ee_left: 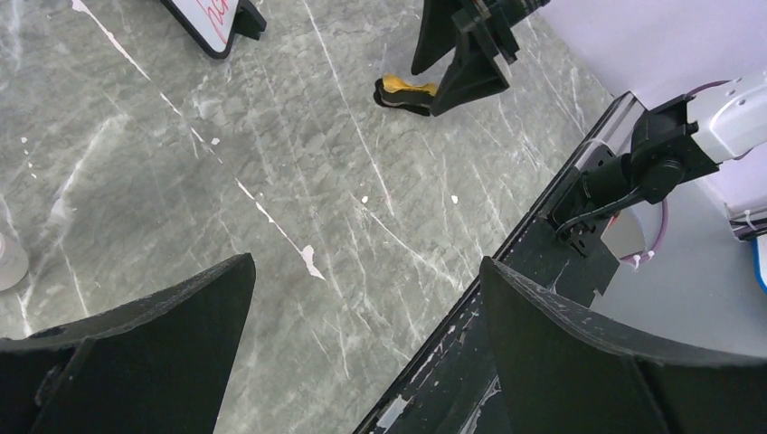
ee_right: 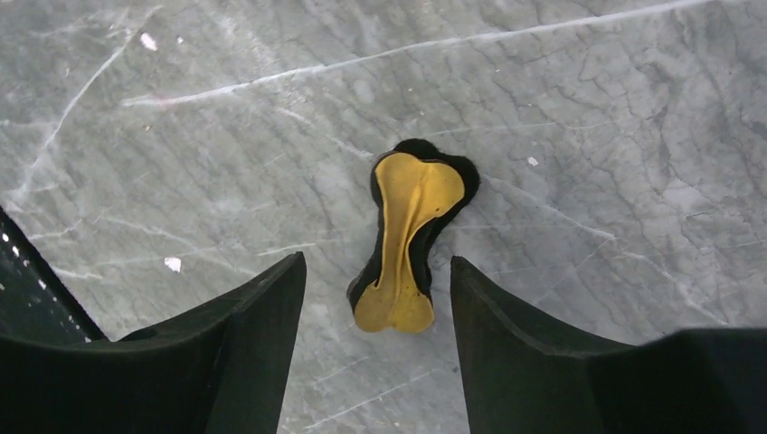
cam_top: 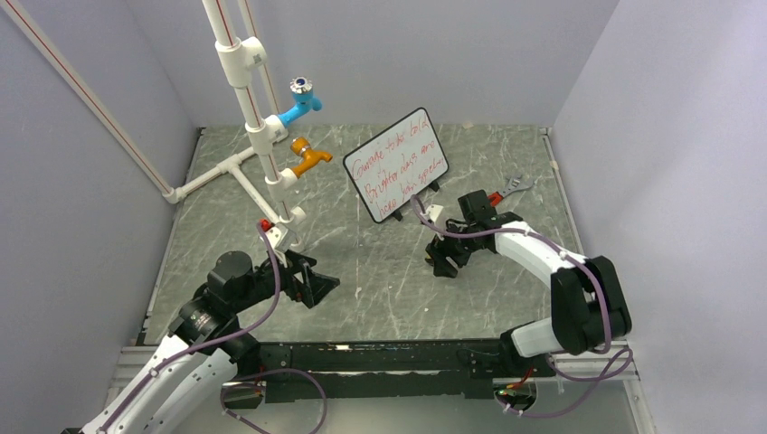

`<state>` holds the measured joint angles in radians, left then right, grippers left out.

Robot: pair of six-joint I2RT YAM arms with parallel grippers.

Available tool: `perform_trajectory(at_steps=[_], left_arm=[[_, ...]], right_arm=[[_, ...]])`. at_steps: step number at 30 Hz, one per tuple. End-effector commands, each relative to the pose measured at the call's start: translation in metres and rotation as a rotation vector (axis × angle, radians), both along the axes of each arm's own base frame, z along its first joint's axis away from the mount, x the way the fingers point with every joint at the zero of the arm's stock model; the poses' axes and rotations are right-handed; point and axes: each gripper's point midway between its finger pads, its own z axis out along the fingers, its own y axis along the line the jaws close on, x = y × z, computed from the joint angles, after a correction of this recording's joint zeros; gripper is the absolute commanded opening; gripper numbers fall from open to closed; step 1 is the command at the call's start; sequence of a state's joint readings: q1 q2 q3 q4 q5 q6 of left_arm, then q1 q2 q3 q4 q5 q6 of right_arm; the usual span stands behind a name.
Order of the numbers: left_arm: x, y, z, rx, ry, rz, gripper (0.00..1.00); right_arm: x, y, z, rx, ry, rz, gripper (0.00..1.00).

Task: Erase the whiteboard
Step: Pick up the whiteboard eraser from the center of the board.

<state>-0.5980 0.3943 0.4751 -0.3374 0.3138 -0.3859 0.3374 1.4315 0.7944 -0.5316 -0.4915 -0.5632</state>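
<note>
At the far middle of the grey marbled table (cam_top: 389, 298), the whiteboard (cam_top: 396, 165) stands tilted on its black feet, its face turned toward the arms. Seen from above, it lies at about 11 o'clock from the right gripper (cam_top: 443, 262) and well apart from it. It is at about 1 o'clock from the left gripper (cam_top: 317, 285) and farther off.

The right gripper points down at the table, its jaws apart. Its wrist camera shows what the overhead view hides: a small yellow-and-black eraser (ee_right: 407, 240) lying flat between the two black fingers (ee_right: 258, 316), with a sliver of table visible on either side, so nothing is gripped. The left gripper hangs above bare table with its jaws spread wide and empty. Its camera catches the eraser under the right fingers at 12 o'clock and one corner of the whiteboard at 11 o'clock.

Only the overhead view shows the board's whole face: three lines of red handwriting, too small and loose to read with certainty. No brand or label can be made out on the board or the eraser.
</note>
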Motion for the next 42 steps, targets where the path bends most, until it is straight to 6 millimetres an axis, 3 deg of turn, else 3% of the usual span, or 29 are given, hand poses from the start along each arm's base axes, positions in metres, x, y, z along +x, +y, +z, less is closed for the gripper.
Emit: perform_trajectory(at_steps=[1,12,20,24,30,36,42], left_arm=[[0.005,-0.006,0.014,-0.047,-0.035,0.0,0.99],[-0.001,-0.012,0.018,-0.027,-0.034,-0.02,0.99],[-0.013,-0.051,0.014,0.067,-0.04,-0.052,0.99],[0.005,-0.068,0.019,0.038,-0.059,0.022,0.99],[0.045,-0.099,0.02,-0.016,-0.067,0.153,0.99],[0.074,-0.125,0.011,0.001,-0.061,0.206,0.99],[0.089,-0.126,-0.008,-0.049,0.025,0.217,0.99]], right_arm=[[0.024,0.005,0.008,-0.005,-0.029,-0.074,0.59],[0.025,0.01,0.001,0.001,0.031,-0.092,0.41],[0.023,0.01,-0.005,-0.004,0.065,-0.083,0.25],[0.021,0.011,-0.006,-0.002,0.077,-0.076,0.19],[0.019,0.016,0.0,0.042,0.106,-0.066,0.0],[0.023,0.009,0.014,0.105,0.095,-0.101,0.0],[0.028,0.006,0.024,0.126,0.069,-0.119,0.0]])
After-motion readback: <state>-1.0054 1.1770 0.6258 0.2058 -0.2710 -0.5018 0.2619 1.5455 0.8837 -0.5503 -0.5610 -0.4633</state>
